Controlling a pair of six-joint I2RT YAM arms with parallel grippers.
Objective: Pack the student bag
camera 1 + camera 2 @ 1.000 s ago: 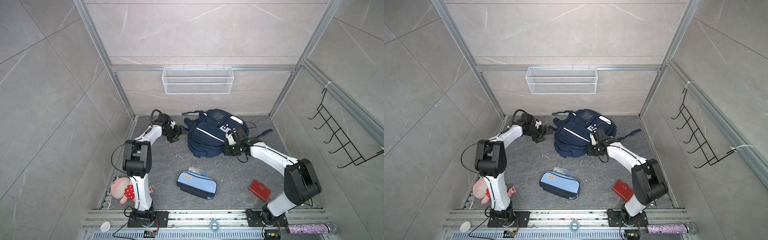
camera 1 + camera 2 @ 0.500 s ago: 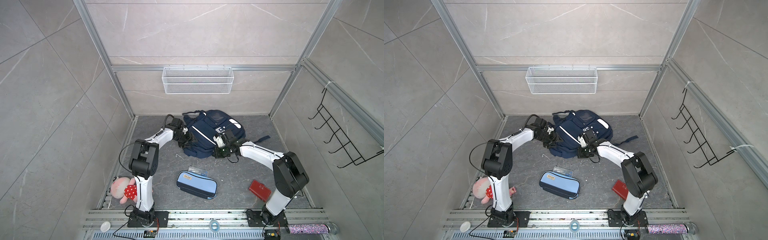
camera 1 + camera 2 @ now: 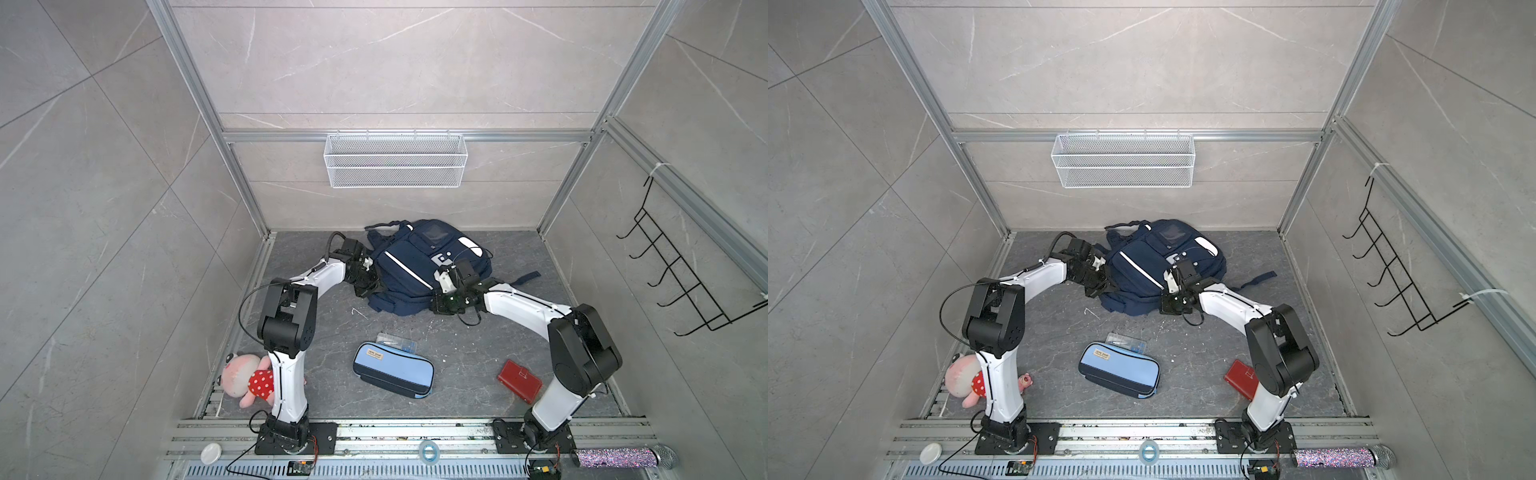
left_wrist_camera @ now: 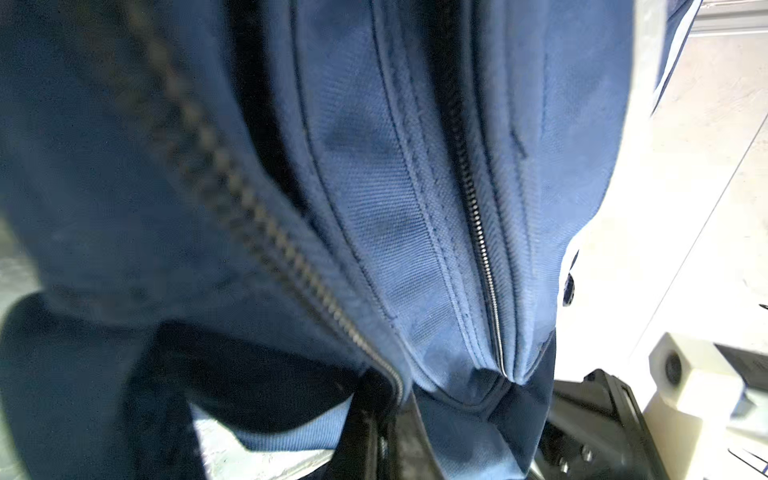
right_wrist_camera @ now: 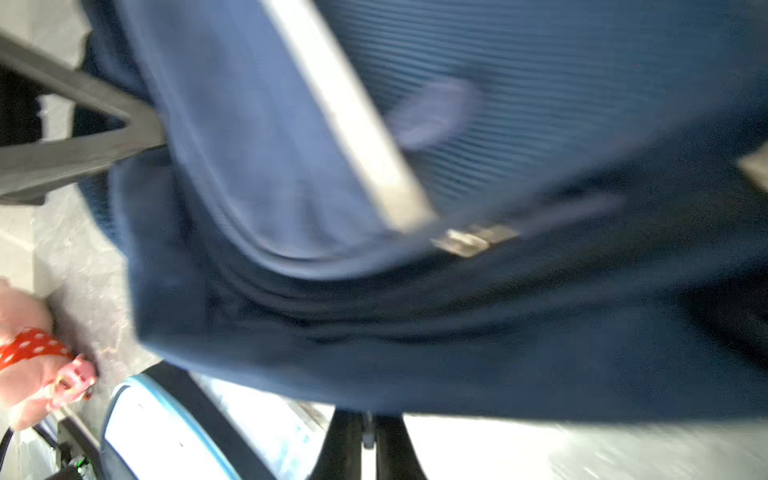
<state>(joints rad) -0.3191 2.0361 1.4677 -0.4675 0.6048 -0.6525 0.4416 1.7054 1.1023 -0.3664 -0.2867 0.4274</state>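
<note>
The navy student bag (image 3: 415, 270) (image 3: 1142, 282) lies flat at the back of the floor, white stripe up. My left gripper (image 3: 366, 286) (image 3: 1100, 287) is at the bag's left side. In the left wrist view it (image 4: 390, 419) is shut on a fold of the bag (image 4: 374, 187) beside a zip end. My right gripper (image 3: 445, 302) (image 3: 1173, 304) is at the bag's near right edge. In the right wrist view it (image 5: 368, 432) is shut, pinching the bag's (image 5: 457, 332) bottom edge.
A light-blue pencil case (image 3: 392, 370) lies mid-floor with a clear box (image 3: 397, 338) behind it. A red wallet (image 3: 519, 380) lies near the right arm's base and a pink plush toy (image 3: 245, 378) by the left. A wire basket (image 3: 395, 160) hangs on the back wall, a hook rack (image 3: 673, 282) on the right wall.
My right gripper has dragged the bag leftward. My left gripper has moved right to the bag's left side and shut on its fabric.
</note>
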